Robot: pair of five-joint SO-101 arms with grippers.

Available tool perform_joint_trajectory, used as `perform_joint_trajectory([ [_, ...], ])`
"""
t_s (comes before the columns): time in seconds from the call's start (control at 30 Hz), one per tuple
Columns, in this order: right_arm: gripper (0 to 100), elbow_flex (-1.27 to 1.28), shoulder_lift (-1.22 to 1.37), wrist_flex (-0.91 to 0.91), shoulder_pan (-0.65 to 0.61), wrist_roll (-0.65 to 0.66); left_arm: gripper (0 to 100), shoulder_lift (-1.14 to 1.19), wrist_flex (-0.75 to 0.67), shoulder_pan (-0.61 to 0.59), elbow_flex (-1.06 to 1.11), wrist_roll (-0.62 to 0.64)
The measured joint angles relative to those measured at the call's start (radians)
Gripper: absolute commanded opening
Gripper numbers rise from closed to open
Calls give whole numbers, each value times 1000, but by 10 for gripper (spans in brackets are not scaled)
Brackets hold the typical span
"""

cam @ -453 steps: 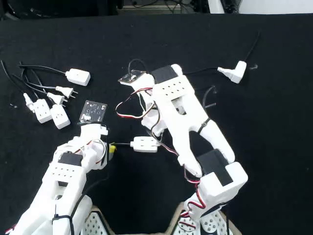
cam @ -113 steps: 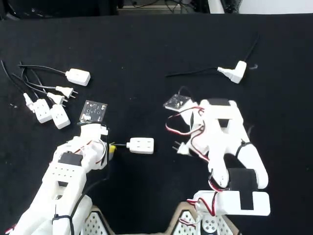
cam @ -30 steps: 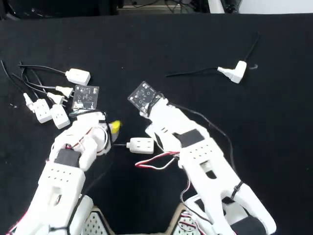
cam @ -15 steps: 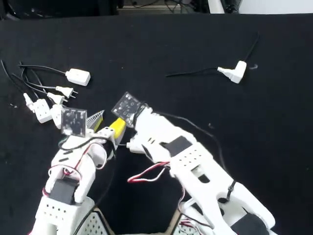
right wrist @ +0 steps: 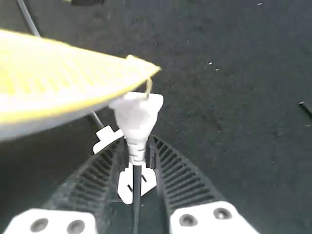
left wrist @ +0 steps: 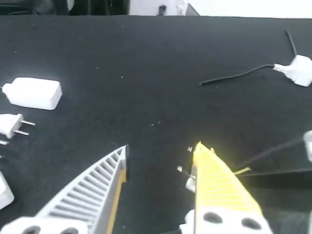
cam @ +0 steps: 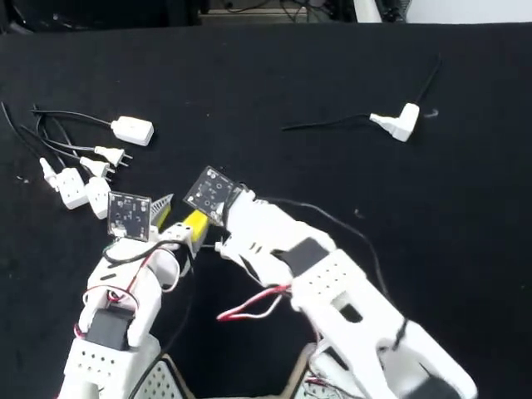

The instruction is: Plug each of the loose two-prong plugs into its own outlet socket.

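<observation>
Black cloth table (cam: pixel 332 75), with the action at its front left. Left gripper (left wrist: pixel 161 147) has its jaws wide apart and holds nothing. Right gripper (right wrist: pixel 136 141) is clamped on a white two-prong plug (right wrist: pixel 135 111), whose nose looks pressed against the left's yellow finger (right wrist: pixel 58 73). Risk: pushing on would jam the plug on that finger and twist it in the grip. The unheld outlet socket (cam: pixel 221 246) just below could also skid away.

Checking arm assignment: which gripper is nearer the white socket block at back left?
Left. The open left gripper sits a little short of the white socket block, on the robot's side; the right gripper, shut on a plug, is beside it, farther off.
</observation>
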Motion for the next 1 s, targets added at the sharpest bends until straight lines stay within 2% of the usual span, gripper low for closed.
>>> perform_joint_trajectory([
  [0.27,11,32,-161,83,-68,-5,221,2,-32,-20,26,-11],
  [1.0,11,32,-163,83,-69,-5,222,2,-32,-21,38,-15],
])
